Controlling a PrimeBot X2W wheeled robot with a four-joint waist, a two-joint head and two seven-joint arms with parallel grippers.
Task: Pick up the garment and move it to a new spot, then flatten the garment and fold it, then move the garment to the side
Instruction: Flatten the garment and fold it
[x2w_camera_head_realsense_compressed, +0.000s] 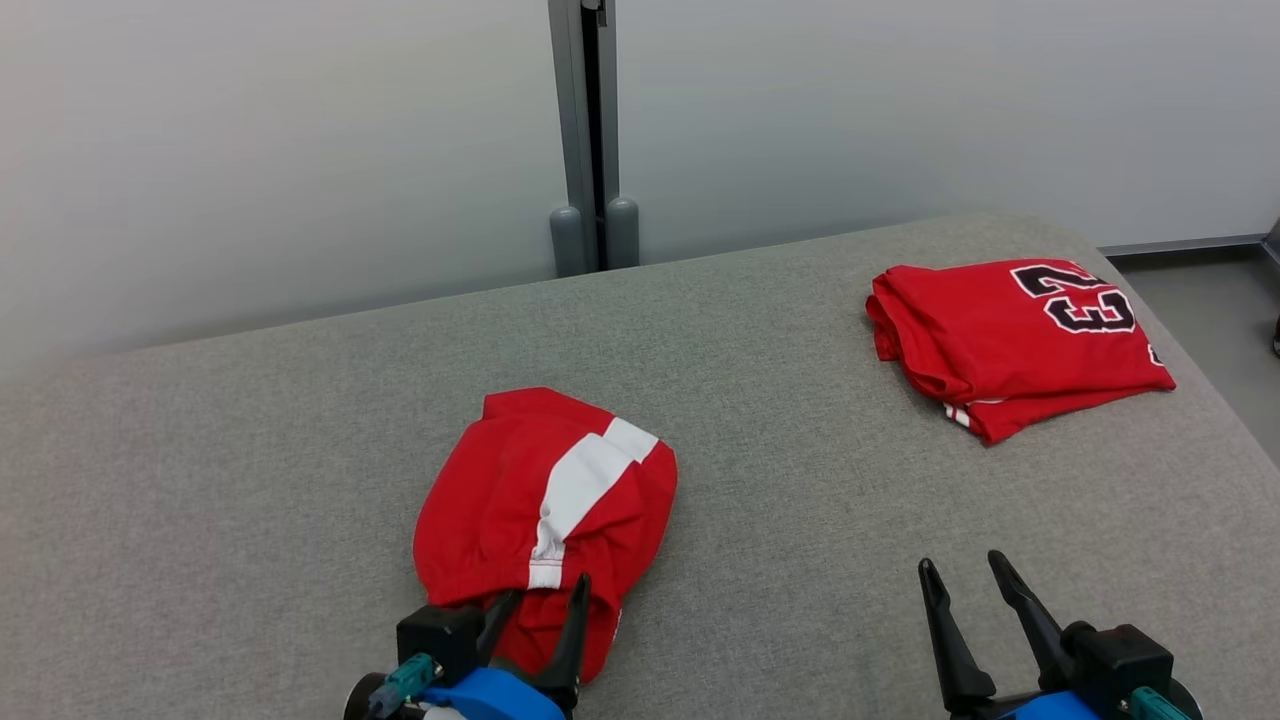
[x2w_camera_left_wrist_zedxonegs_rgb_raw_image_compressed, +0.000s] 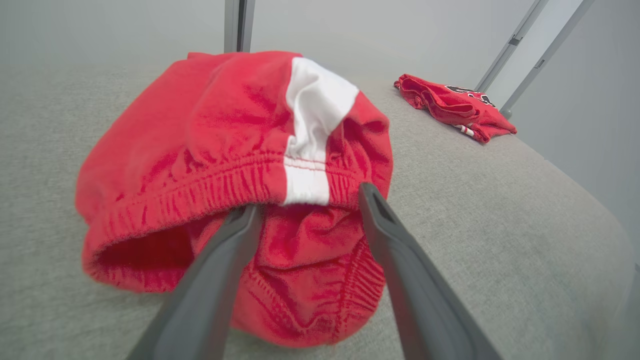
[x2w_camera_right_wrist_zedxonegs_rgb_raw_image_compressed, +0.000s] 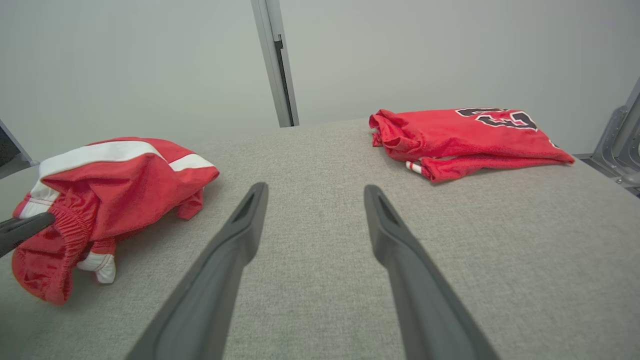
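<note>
Left claw (x2w_camera_left_wrist_zedxonegs_rgb_raw_image_compressed: 307, 200) wide, straddling shorts (x2w_camera_head_realsense_compressed: 520, 480) waistband near bed (x2w_camera_head_realsense_compressed: 800, 450) front edge. Best: push deeper, pinch both layers, then lift. Right claw (x2w_camera_head_realsense_compressed: 960, 560) wide, empty.

I have my left gripper (x2w_camera_head_realsense_compressed: 545, 592) low at the lower left of the head view. Its two dark fingers (x2w_camera_left_wrist_zedxonegs_rgb_raw_image_compressed: 400, 260) are spread wide and lean slightly to the right. My right gripper (x2w_camera_head_realsense_compressed: 961, 562) sits at the lower right, well apart from the left, with its fingers just as splayed and tilted a little leftward. Both blue wrists (x2w_camera_head_realsense_compressed: 490, 695) lie at the bottom edge. One left fingertip pokes in at the left edge of the right wrist view.
</note>
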